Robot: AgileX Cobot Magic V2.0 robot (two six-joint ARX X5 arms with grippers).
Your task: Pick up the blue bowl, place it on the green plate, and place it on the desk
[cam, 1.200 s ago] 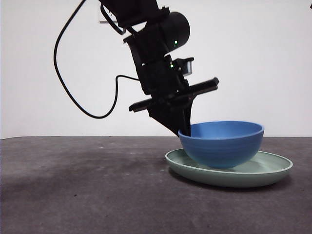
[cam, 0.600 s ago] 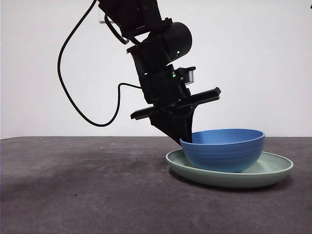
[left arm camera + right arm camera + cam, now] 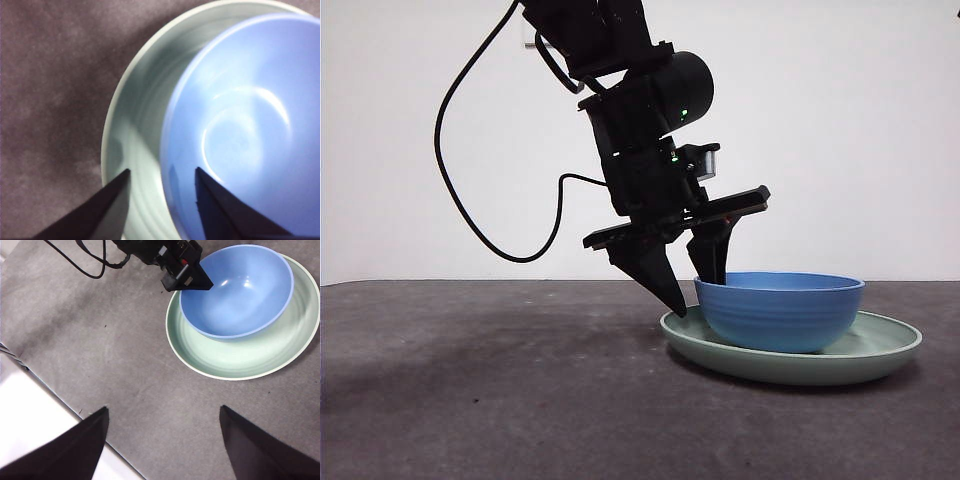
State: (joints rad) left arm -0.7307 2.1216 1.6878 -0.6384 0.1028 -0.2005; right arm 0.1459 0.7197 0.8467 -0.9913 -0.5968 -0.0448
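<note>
Left gripper (image 3: 695, 290): jaws apart, straddling blue bowl (image 3: 780, 312) rim at nine o'clock; bowl rigid, glossy, likely slippery; sits in green plate (image 3: 880, 352).

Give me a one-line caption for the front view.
Left gripper open astride the blue bowl's rim, the bowl resting on the green plate.
</note>
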